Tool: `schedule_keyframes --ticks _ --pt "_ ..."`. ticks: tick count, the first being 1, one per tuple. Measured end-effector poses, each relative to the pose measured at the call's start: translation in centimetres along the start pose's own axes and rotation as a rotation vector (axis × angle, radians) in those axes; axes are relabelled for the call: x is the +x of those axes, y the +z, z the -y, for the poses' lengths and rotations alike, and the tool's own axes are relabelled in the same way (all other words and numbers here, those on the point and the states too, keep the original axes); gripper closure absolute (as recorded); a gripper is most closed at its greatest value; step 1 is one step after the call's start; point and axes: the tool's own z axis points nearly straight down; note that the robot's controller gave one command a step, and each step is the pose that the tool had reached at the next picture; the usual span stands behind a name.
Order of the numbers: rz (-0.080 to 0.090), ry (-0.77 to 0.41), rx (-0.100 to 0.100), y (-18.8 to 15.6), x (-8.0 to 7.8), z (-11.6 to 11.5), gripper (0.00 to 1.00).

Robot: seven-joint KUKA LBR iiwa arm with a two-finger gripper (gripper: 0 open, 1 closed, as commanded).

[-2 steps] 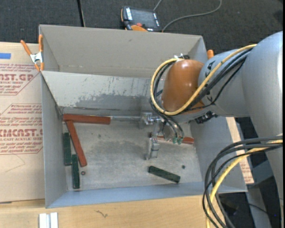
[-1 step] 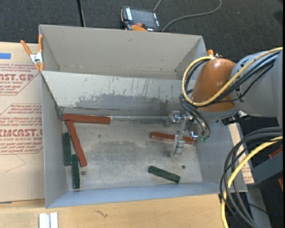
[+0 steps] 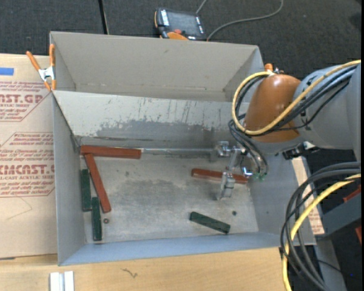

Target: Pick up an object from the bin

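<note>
- Grey metal bin (image 3: 158, 71), floor mostly bare, with a handful of slim bars lying flat on it.
- Gripper (image 3: 227, 176) low inside, right at a short orange-red bar (image 3: 205, 174). Meets it somewhat right of the bar's middle.
- Cannot tell whether the tool stands wide, narrow or closed on that bar: its metal overlaps the bar with no clean gap to read. So no hold claimed.
- Probable reason for choosing this spot: a bar lying alone, well apart from every wall but the right one, with free floor along both long sides for a pinch across its narrow width.
- Below the gripper, toward the front wall: a lone dark green bar (image 3: 209, 222), flat and slightly slanted. Apart from the orange-red one, so judged no hindrance.
- Far to the left of the gripper: a long orange-red bar (image 3: 109, 153) at the foot of the back wall and a slanted orange-red bar (image 3: 97, 183) meeting it in a corner. Beside them a green bar (image 3: 85, 190) and a lower green bar (image 3: 96, 220), hard by the left wall.
- Crowded and wall-bound over there, hence a poorer pick by this reading.
- Step in hand, as a judgement: settling onto the short bar for closing and lifting. Task not yet done.
- Risk of tilting or slipping on the lift, given contact off the bar's middle.
</note>
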Motion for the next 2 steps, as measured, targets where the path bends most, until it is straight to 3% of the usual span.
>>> schedule_keyframes --ticks 2 --pt "0.000 -0.001 -0.001 0.02 -0.09 -0.22 0.00"
